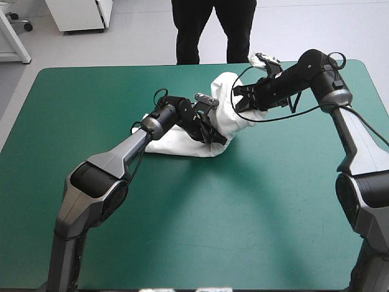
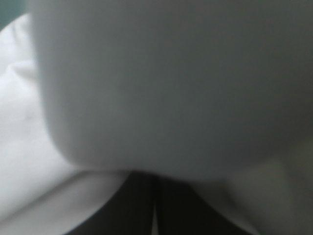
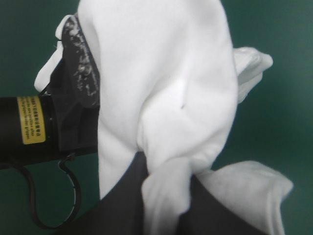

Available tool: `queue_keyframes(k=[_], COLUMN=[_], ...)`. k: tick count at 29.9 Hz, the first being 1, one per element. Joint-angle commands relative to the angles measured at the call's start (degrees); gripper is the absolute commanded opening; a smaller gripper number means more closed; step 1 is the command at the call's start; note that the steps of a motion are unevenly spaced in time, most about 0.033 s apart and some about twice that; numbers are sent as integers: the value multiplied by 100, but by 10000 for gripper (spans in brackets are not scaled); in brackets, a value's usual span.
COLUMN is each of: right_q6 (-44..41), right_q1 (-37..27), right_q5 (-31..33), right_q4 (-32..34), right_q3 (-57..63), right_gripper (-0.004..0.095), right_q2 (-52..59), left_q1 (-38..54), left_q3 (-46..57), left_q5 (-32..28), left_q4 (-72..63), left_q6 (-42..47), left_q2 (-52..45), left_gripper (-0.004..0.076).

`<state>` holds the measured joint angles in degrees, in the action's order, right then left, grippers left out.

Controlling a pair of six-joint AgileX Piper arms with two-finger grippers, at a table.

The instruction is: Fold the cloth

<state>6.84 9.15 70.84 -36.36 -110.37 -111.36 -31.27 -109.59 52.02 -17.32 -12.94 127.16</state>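
I see the T-shirt [image 1: 182,145] as a white, crumpled, elongated heap toward the far middle of the teal-green surface [image 1: 243,213]. Its nearer end lies bunched on the cover and the rest runs diagonally away toward the far edge in rumpled folds. The left end effector [image 1: 214,137] is pinched on the lower bunch. The right end effector [image 1: 242,100] is clamped on the farther part, with a twisted tuft of fabric squeezed in its grip. My left wrist camera gives only softly creased white cloth.
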Motion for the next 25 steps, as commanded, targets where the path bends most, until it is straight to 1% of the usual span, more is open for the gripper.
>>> queue_keyframes(k=[1,4,8,12,19,22,25], right_q6=[39,50,50,50,50,50,92], right_q1=[6,6,6,6,6,54,187], right_q5=[-10,-21,-34,-44,-57,-106,-144], right_q4=[-279,-228,-96,-61,-75,-115,-127], right_q3=[-202,-202,-202,-202,-202,-202,-202], right_gripper=[-13,-13,-13,-13,-13,-13,-13], right_q2=[392,392,392,392,392,392,392], left_q1=[-15,60,244,337,337,337,337], left_q3=[-56,-79,-252,-353,-307,-24,566], left_q5=[374,374,589,1204,2194,2182,2182], left_q4=[-111,-111,-67,4,1090,1437,1732], left_q6=[20,44,136,108,280,435,604], left_q2=[-224,-304,-822,-1582,-2768,-3354,-4016], left_gripper=[-9,-9,-9,-9,-9,-9,-9])
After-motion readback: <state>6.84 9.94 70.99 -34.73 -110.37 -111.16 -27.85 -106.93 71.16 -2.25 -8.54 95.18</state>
